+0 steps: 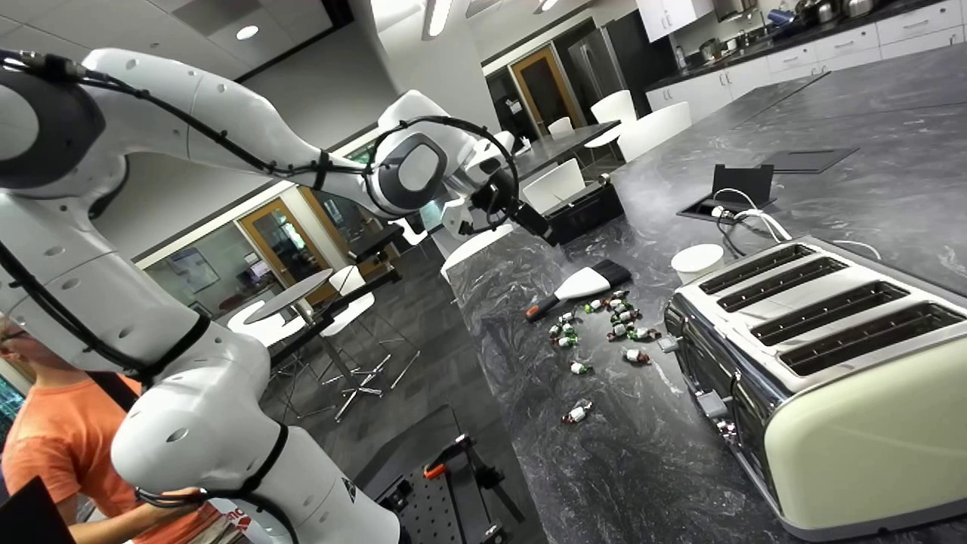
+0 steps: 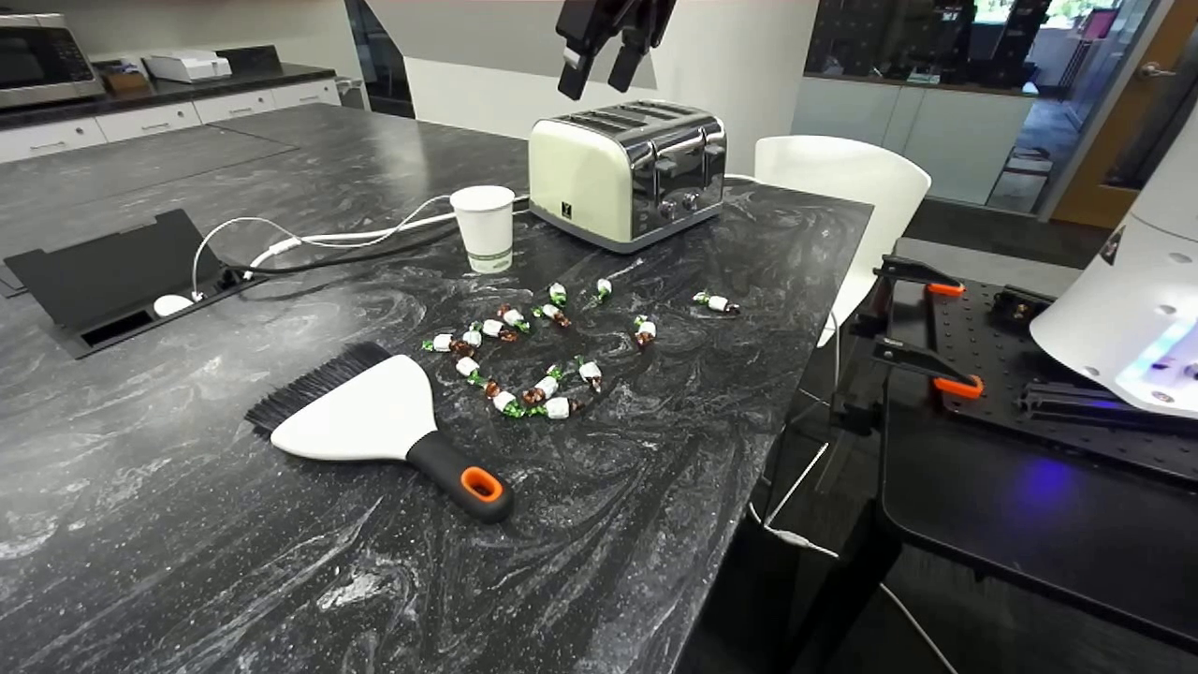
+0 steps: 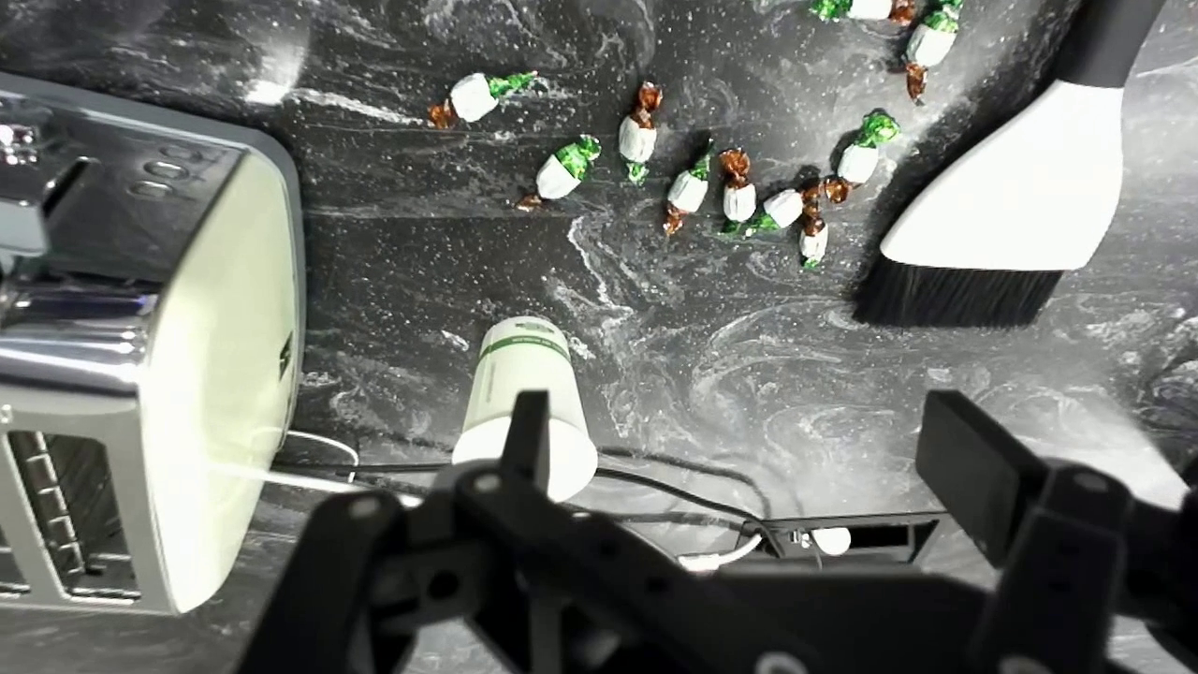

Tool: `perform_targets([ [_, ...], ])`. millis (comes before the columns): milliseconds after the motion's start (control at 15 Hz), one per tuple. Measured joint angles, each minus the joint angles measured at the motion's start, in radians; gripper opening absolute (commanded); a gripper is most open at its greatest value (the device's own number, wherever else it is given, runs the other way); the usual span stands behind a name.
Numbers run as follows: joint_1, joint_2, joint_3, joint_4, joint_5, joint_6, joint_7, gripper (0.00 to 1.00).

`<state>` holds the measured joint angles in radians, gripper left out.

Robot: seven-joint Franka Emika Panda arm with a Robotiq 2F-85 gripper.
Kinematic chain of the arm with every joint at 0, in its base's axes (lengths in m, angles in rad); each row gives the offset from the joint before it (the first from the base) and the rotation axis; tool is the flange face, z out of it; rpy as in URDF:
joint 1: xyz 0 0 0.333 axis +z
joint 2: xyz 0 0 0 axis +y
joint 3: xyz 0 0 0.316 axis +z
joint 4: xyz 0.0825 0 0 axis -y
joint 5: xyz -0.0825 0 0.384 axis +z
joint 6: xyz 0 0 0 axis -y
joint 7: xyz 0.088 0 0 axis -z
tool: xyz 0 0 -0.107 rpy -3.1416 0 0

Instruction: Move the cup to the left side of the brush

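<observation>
The cup is a white paper cup with a green band, standing upright on the dark counter in both exterior views (image 1: 696, 261) (image 2: 486, 229) and in the wrist view (image 3: 524, 379). The brush has a white body, black bristles and a black handle with orange; it lies flat in both exterior views (image 1: 583, 282) (image 2: 365, 412) and at the right of the wrist view (image 3: 1020, 183). My gripper (image 3: 749, 445) is open and empty, high above the counter in both exterior views (image 1: 545, 227) (image 2: 596, 86). In the wrist view, one finger overlaps the cup's rim; the cup is below.
A cream and chrome toaster (image 1: 854, 453) (image 2: 580, 178) (image 3: 225, 328) stands beside the cup. Several wrapped candies (image 1: 578, 412) (image 2: 557, 407) (image 3: 473, 97) lie between brush and toaster. Cables run behind the cup to an open black outlet box (image 1: 743, 181) (image 2: 112, 271) in the counter.
</observation>
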<state>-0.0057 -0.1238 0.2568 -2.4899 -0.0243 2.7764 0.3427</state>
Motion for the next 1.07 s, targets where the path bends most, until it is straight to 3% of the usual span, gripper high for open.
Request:
perform_targets([
  [200, -0.001, 0.091, -0.022, 0.085, -0.06, -0.004, 0.048, 1.0],
  [400, -0.013, 0.241, -0.034, 0.252, -0.309, -0.081, 0.212, 1.0],
  [533, 0.019, 0.342, -0.07, 0.371, -0.405, -0.15, 0.275, 1.0],
  [800, 0.143, 0.539, -0.169, 0.597, -0.36, -0.256, 0.242, 1.0],
  [1067, 0.172, 0.694, -0.187, 0.78, -0.209, -0.301, 0.128, 1.0],
])
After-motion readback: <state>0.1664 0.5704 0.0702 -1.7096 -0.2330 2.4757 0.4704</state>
